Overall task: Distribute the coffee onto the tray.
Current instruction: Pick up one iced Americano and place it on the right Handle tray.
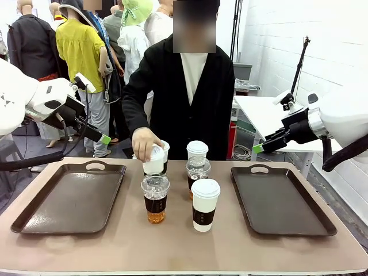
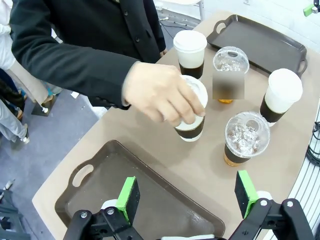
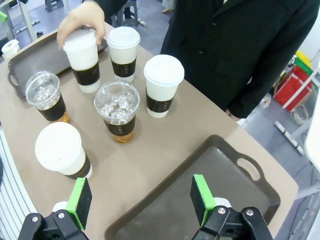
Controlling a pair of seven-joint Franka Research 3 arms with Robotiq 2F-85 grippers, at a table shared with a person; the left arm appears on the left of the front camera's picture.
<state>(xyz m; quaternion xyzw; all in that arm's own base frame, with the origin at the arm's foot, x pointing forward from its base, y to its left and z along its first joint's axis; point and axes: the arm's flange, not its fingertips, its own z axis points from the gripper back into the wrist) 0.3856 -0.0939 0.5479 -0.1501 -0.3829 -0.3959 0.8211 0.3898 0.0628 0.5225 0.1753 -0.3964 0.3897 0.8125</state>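
Six cups (image 1: 205, 204) clustered at middle of surface (image 1: 172, 247), far-left white cup (image 1: 155, 165) gripped by person's hand (image 1: 145, 142), left claw (image 2: 187, 189) and right claw (image 3: 141, 197) held wide open, empty, above surface ends

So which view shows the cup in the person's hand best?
Right wrist view: the cup shows nearly whole, lid to base. In the front and left wrist views the person's hand covers its top.

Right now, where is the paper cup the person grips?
In the front view the paper cup is mid-table, under the person's hand, behind the left clear iced cup.
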